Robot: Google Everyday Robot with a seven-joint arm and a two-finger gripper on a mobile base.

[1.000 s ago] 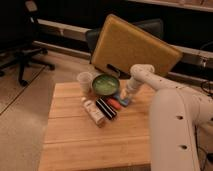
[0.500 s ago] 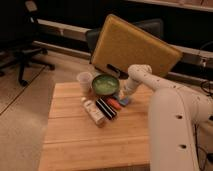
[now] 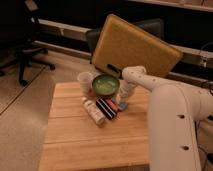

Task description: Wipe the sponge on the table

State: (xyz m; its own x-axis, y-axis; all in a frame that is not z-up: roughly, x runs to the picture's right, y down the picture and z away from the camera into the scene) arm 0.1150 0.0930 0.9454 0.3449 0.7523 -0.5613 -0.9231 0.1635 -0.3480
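One closed pincer [image 3: 122, 98] at far-side sponge [image 3: 122, 106]

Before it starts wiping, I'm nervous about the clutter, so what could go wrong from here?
The claw is shut and low at the sponge, close to the green bowl and the orange-red object. A wiping stroke toward them could shove either one, or push the object into the black striped item beside it.

White, rounded arm [image 3: 172, 107], dark screw dots [image 3: 181, 116]; end effector [image 3: 124, 97] beside bowl [image 3: 105, 84].
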